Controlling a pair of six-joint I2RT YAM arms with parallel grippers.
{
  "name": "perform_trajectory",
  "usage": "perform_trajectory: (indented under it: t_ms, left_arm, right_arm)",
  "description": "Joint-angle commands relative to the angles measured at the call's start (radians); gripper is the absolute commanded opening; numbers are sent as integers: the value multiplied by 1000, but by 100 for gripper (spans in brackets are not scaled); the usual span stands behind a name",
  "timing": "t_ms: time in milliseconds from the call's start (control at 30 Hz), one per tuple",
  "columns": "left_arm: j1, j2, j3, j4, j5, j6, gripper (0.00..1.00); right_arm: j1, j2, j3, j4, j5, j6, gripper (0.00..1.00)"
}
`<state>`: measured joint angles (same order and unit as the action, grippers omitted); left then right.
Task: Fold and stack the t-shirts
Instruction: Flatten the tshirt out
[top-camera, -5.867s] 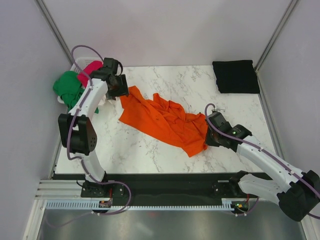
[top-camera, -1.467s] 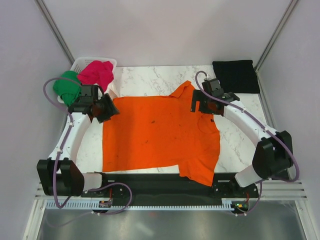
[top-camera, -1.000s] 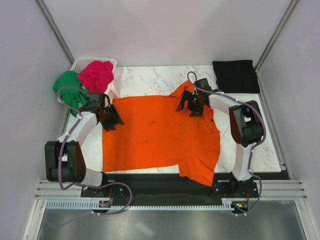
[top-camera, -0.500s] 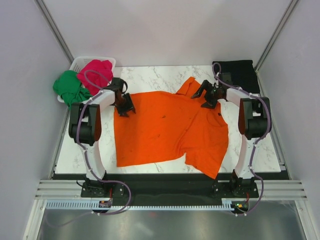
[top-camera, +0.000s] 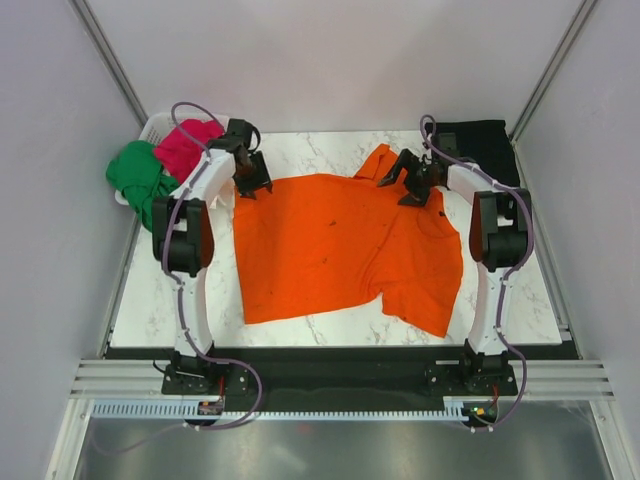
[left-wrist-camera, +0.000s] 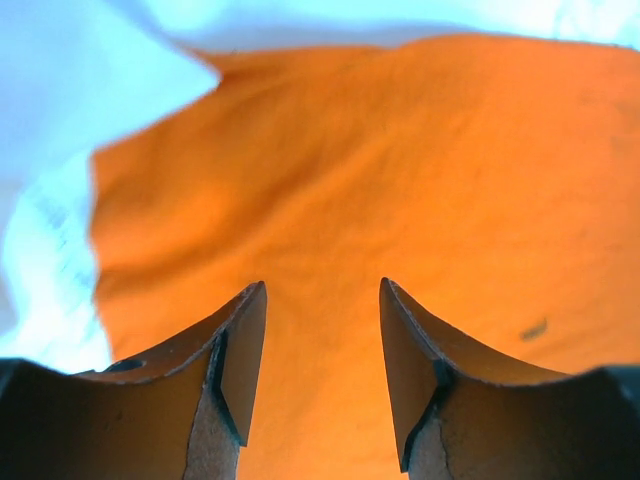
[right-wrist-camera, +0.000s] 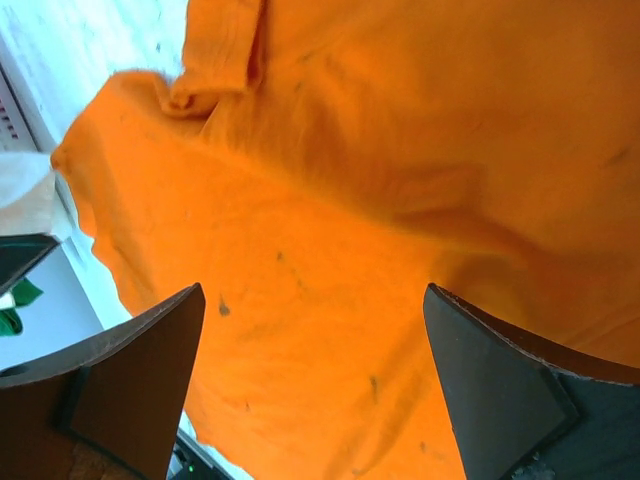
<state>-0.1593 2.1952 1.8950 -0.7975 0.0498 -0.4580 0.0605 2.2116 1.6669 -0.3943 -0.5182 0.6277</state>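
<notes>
An orange t-shirt (top-camera: 345, 245) lies spread nearly flat on the marble table (top-camera: 165, 290), collar end to the right. My left gripper (top-camera: 256, 186) hovers at its far left corner. In the left wrist view its jaws (left-wrist-camera: 322, 284) stand apart, with orange cloth (left-wrist-camera: 400, 150) below and nothing between them. My right gripper (top-camera: 398, 187) is at the far right edge beside the raised sleeve. It stands wide open (right-wrist-camera: 314, 289) over the cloth (right-wrist-camera: 400, 130). A folded black t-shirt (top-camera: 478, 150) lies at the far right corner. Green (top-camera: 135, 178) and magenta (top-camera: 185, 145) t-shirts are bunched at the far left.
A white basket (top-camera: 155, 127) at the far left corner holds the magenta and green shirts. Grey walls close in both sides. Bare marble shows left of the orange shirt and along the near edge.
Both arms have reached farther back. The orange shirt slid away from the near edge, and its near sleeve, earlier hanging over that edge, now lies on the table.
</notes>
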Motion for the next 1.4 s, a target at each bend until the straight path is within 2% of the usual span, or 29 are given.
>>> perform_trajectory:
  t_ms: [0, 33, 67, 133, 267, 333, 367, 400, 500, 667, 833, 933, 1033, 1233, 1300, 1367]
  left_arm:
    - [-31, -248, -37, -71, -83, 55, 57]
    - [-39, -299, -75, -69, -94, 53, 57]
    - [-49, -415, -171, -71, -102, 32, 57]
    - [-66, -535, -291, -66, -113, -14, 55]
    - [-115, -895, -688, -60, -130, -123, 57]
    - [-144, -995, -808, -63, -107, -178, 57]
    - [-184, -1044, -905, -65, -105, -232, 57]
    - [-207, -1113, -944, -71, -117, -258, 58]
    - [-282, -1193, -1059, -123, -151, -358, 60]
    - [-358, -1255, -1191, -170, -180, -536, 60]
    - [-364, -1270, -1284, -114, -255, -645, 61]
    - [-364, -1247, -1324, -48, -265, -657, 61]
    - [-362, -1212, -1366, 21, -265, -669, 61]
    - [-359, -1106, -1363, 98, -261, -647, 59]
    - [-355, -1056, -1372, 127, -252, -640, 56]
    - [-345, -1033, -1378, 156, -249, -624, 47]
  right_arm:
    - [10, -177, 8, -73, -19, -51, 98]
    - [13, -205, 2, -92, -13, -62, 98]
    - [16, -237, -19, -110, 0, -72, 98]
    - [21, -344, -54, -187, 113, -103, 98]
    - [33, -542, -232, -357, 423, -72, 98]
    - [42, -680, -321, -405, 515, -69, 98]
    - [47, -732, -419, -411, 553, -54, 98]
    - [48, -841, -468, -414, 572, -43, 98]
    - [55, -1051, -630, -413, 603, 35, 98]
    - [90, -1228, -771, -456, 552, 96, 98]
    - [96, -1265, -852, -451, 495, 107, 98]
    - [98, -1277, -874, -451, 498, 99, 98]
    - [99, -1300, -886, -466, 566, 90, 98]
    - [99, -1297, -908, -468, 572, 96, 98]
    - [99, -1288, -915, -462, 572, 99, 98]
    - [98, -1288, -915, -463, 576, 99, 98]
